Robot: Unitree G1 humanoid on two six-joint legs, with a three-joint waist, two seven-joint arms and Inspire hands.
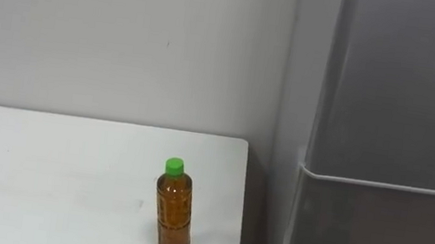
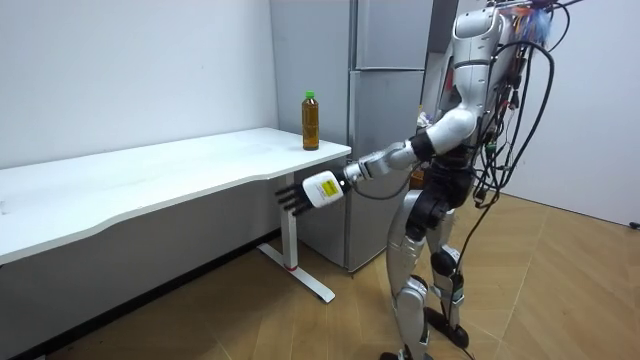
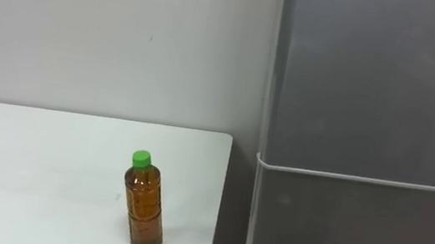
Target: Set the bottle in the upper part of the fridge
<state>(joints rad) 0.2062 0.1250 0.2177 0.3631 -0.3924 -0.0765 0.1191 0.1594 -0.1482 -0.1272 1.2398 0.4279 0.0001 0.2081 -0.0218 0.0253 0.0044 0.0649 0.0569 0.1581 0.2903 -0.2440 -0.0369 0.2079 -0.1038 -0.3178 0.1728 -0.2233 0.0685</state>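
Note:
A clear bottle (image 1: pixel 173 215) of amber drink with a green cap stands upright on the white table (image 1: pixel 43 166), close to its right end. In the room view the bottle (image 2: pixel 311 121) is at the table corner beside the grey fridge (image 2: pixel 390 100). The fridge's upper door (image 1: pixel 411 89) and lower door (image 1: pixel 379 240) are both closed. I stand facing the table corner and fridge. My left hand (image 2: pixel 298 196) reaches forward at the table's front edge, below and short of the bottle, its fingers straight and holding nothing.
A plain wall (image 1: pixel 120 33) runs behind the table. A narrow gap (image 1: pixel 253 219) separates the table's right end from the fridge side. The table's leg and foot (image 2: pixel 295 270) stand on the wooden floor (image 2: pixel 560 290) near my feet.

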